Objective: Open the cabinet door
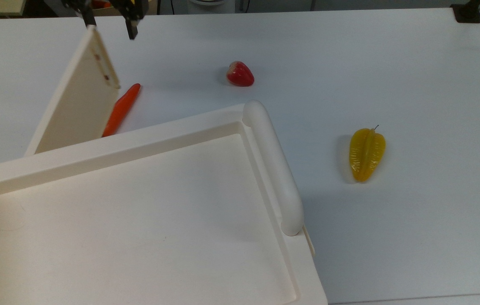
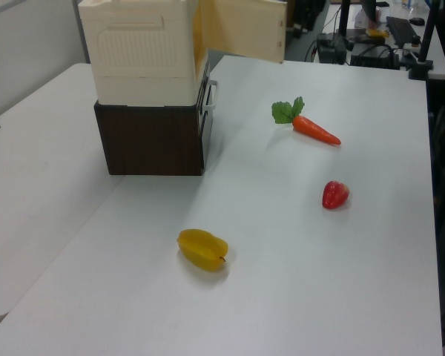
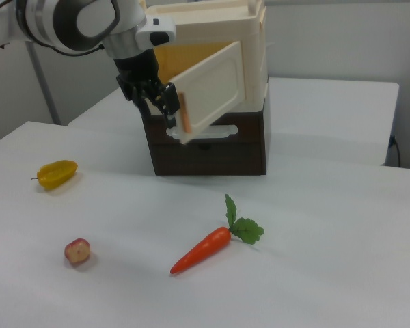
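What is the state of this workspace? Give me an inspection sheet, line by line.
Surface: white table, dry and unmarked.
Job's things: cabinet door stands wide open, at a broad angle to the cream cabinet, which sits on a dark brown base.
Clutter: carrot, strawberry and yellow starfruit lie apart on the table; in the top view the door overlaps the carrot.
Hand: the hand is open, at the door's free edge.
Cables: nothing seen on the table.
Surroundings: a second white table behind the cabinet; black clamp at the table's corner.
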